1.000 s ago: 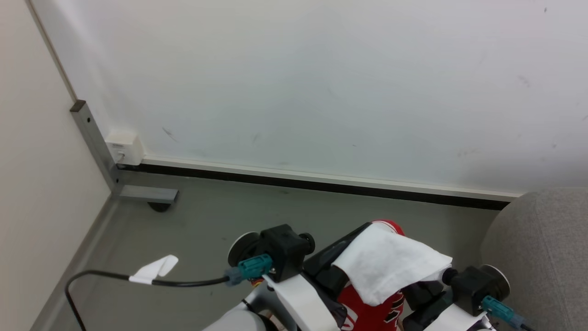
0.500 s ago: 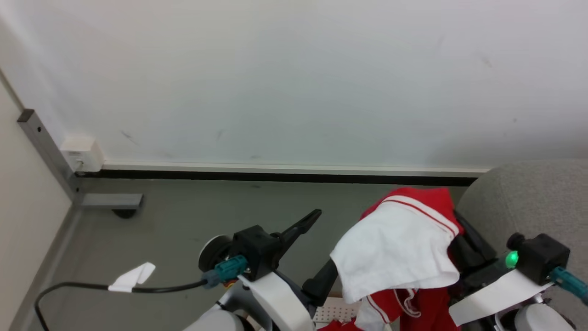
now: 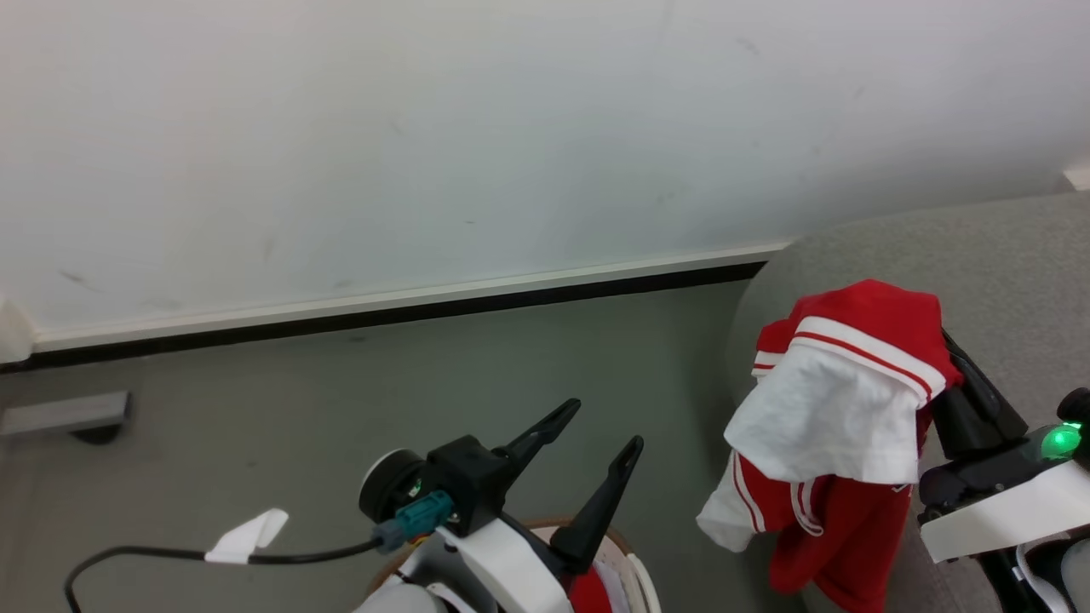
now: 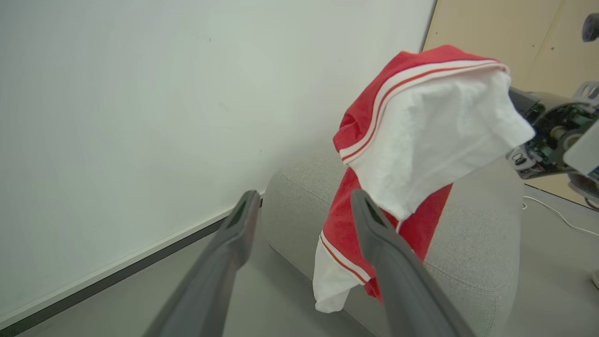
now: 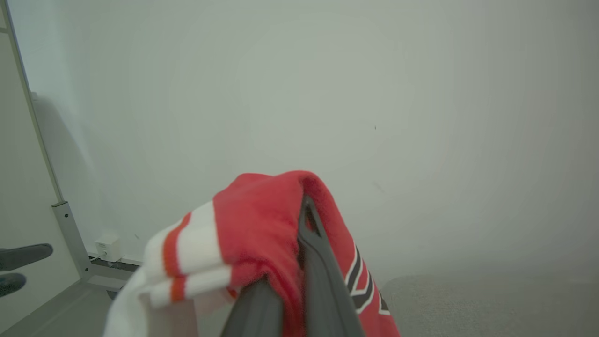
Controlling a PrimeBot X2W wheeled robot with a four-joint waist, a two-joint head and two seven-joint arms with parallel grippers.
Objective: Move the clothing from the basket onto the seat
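The clothing (image 3: 839, 400), red with white stripes plus a white cloth piece, hangs from my right gripper (image 3: 949, 353), which is shut on it. It dangles beside the back left corner of the grey seat (image 3: 979, 247). The right wrist view shows the right gripper (image 5: 304, 210) pinching the red fabric (image 5: 252, 220) above the seat (image 5: 468, 299). My left gripper (image 3: 605, 423) stands open and empty over the basket (image 3: 632, 569), whose rim and some red cloth inside peek out under the arm. In the left wrist view the left gripper (image 4: 304, 201) points at the hanging clothing (image 4: 421, 126) and the seat (image 4: 468, 252).
A white wall with a dark baseboard (image 3: 383, 311) runs behind the grey floor (image 3: 298, 426). A black cable with a white tag (image 3: 247, 536) trails from my left wrist. A metal foot of a frame (image 3: 64, 413) sits at the far left.
My left gripper has opened and let go of the clothing. The head camera has turned right. The right gripper has carried the clothing rightward to the seat's corner.
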